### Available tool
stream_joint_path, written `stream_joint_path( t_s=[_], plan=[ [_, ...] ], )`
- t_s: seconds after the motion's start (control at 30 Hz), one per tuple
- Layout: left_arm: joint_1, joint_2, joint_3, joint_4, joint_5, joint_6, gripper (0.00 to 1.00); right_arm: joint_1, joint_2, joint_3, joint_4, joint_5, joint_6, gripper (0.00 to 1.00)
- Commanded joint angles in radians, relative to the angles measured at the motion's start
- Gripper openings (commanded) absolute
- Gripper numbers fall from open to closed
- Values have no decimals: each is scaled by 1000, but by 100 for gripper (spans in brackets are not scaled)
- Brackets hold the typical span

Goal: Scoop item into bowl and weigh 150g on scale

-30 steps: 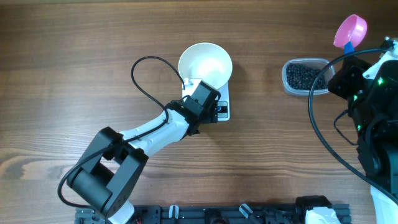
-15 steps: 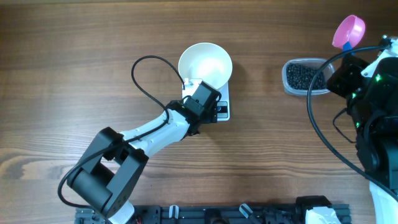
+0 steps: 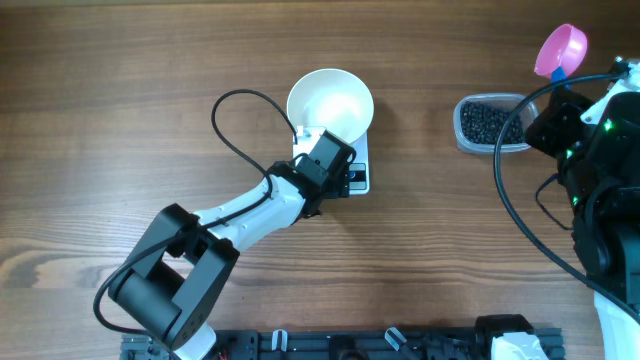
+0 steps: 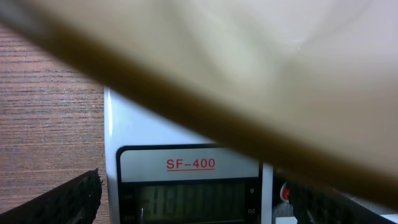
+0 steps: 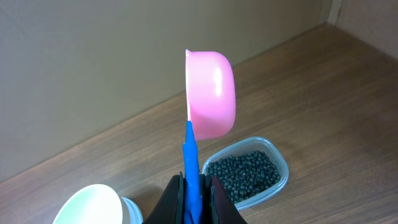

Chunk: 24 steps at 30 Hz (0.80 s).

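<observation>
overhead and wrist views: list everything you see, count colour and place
bowl: one, white, on the scale
scale: one, white, mid-table under the bowl
beans: many, black, in the tub
tub: one, clear, right of the bowl
scoop: one, pink with blue handle, held up beyond the tub
table: one, brown wood, under everything
left gripper: one, black, jaws open, at the scale's front
right gripper: one, black, jaws shut on the scoop's handle

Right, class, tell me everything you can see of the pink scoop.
The scoop has a round, glossy pink cup, plastic by its look, on a thin blue handle. It is held in the air, cup uppermost, nothing visible inside. The right gripper has its jaws shut on the handle's lower end; nothing else touches it. The tub of black beans sits nearby.
</observation>
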<state>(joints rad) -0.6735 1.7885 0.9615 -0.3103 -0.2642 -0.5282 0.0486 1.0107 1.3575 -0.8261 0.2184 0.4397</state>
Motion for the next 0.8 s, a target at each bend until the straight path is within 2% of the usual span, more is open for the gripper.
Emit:
stream_joint_path(
  t_s=[0.0,0.77],
  plan=[
    [2,58,-59,-29,-13,16,100,-4,2,24,2,18,-21,4],
    [2,58,-111,-18,-13,16,100,-4,2,24,-17,18,-21,4]
  ],
)
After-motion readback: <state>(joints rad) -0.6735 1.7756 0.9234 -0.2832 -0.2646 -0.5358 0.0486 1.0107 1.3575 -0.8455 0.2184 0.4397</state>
